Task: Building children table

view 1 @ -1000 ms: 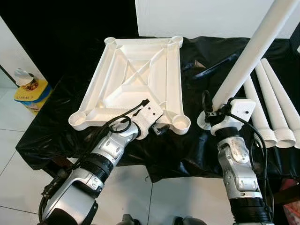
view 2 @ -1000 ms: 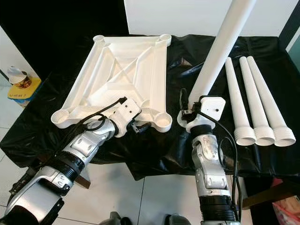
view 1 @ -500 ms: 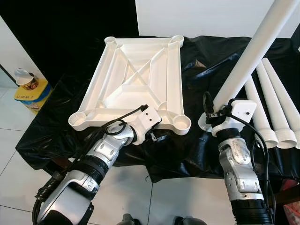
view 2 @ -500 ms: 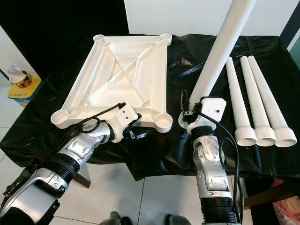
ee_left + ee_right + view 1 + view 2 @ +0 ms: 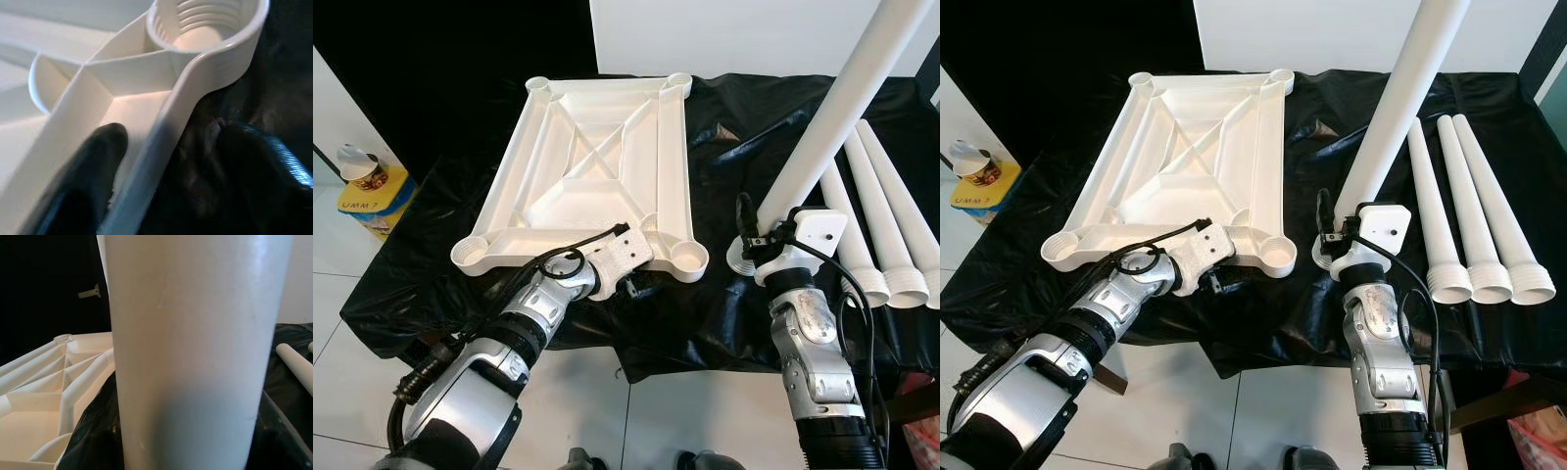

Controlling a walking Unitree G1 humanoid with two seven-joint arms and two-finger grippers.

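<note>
A white tabletop (image 5: 597, 157) lies upside down on the black cloth, with a round socket (image 5: 685, 257) at its near right corner. My left gripper (image 5: 628, 279) is at the tabletop's near rim just left of that socket. In the left wrist view one finger (image 5: 93, 166) sits inside the rim and the other outside, with slack between them, so it is open. My right gripper (image 5: 756, 235) is shut on a long white leg (image 5: 842, 108) that stands tilted, its wide end (image 5: 742, 262) resting on the cloth right of the socket.
Three more white legs (image 5: 891, 215) lie side by side on the cloth at the right. The cloth's near edge hangs over tiled floor (image 5: 685, 411). A cup (image 5: 357, 166) sits on a yellow box on the floor at the left.
My left gripper has dropped a little and turned slightly at the tabletop's near rim. The tabletop and the held leg have stayed put; the camera shifted slightly.
</note>
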